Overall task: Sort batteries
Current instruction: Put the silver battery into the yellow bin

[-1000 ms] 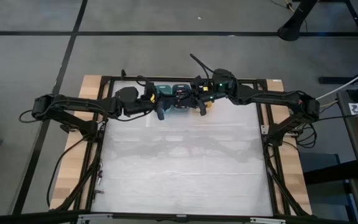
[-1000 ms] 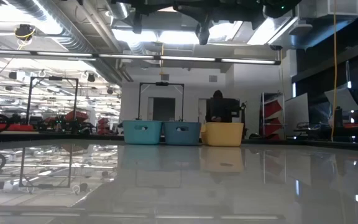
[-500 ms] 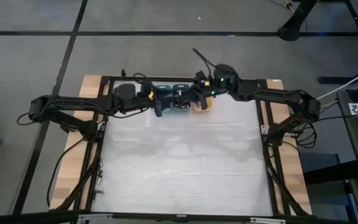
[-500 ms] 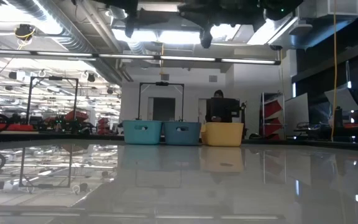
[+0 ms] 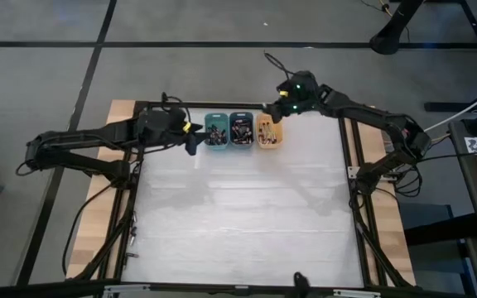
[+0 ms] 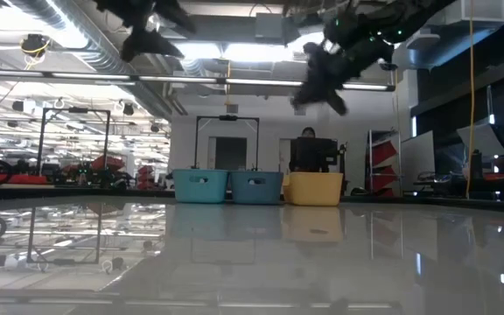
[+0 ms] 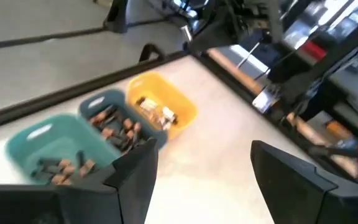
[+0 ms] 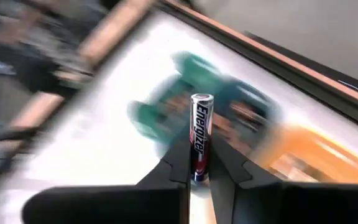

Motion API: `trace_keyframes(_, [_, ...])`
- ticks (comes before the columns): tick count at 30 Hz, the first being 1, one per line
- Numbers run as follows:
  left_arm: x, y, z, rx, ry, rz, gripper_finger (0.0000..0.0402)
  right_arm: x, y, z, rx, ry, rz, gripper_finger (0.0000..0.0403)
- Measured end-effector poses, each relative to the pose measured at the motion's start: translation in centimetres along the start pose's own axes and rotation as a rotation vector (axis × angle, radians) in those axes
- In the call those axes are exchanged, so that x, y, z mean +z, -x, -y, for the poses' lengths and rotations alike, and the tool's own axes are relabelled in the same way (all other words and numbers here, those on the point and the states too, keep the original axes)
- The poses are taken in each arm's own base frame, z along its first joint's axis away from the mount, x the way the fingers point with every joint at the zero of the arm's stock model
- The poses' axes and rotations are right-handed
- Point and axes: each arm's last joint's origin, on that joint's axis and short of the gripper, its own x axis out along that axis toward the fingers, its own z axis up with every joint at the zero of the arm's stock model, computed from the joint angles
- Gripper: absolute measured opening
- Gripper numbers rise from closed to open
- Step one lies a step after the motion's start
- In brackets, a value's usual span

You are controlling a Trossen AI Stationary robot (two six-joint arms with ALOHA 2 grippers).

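Note:
Three small bins stand in a row at the table's far edge: teal [image 5: 215, 131], blue [image 5: 241, 129] and orange [image 5: 269, 131]. Each holds several batteries [image 7: 114, 124]. My left gripper [image 5: 193, 137] hovers open just left of the teal bin, with nothing between its fingers [image 7: 135, 180]. My right gripper [image 5: 277, 108] hangs in the air over the far edge behind the orange bin, shut on one silvery battery [image 8: 201, 134] with a dark red end. The low view shows both grippers high above the table. My right gripper pinches the battery's near end [image 8: 197, 171] between its two fingertips [image 8: 178, 163]. The battery lies in line with the fingers and sticks out well past their tips, silvery end foremost. It is lifted clear of the bins and the table.
The white table surface [image 5: 247, 215] spreads out in front of the bins. A dark frame rail [image 5: 338, 108] runs along the far edge, with wooden strips [image 5: 122, 112] at the sides. Racks and shelves fill the room beyond the table.
Both grippers have drawn back from over the bins, which now show uncovered. My left gripper has gone toward the table's left edge. My right gripper has swung toward the far edge and turned, still holding the battery.

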Motion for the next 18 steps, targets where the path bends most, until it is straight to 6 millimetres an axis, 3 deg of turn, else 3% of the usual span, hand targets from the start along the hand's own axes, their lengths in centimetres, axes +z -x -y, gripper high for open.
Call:
trace_keyframes(6, [-0.9, 0.3, -0.2, 0.091, -0.01, -0.04, 0.0245, -1.6, 0.3, 2.5, -0.285, -0.04, -0.138, 0.0026])
trace_keyframes(18, [-0.9, 0.0, -0.3, 0.121, -0.013, -0.028, 0.0245, -5.0, -5.0, 3.9, -0.328, -0.072, -0.34, 0.0027])
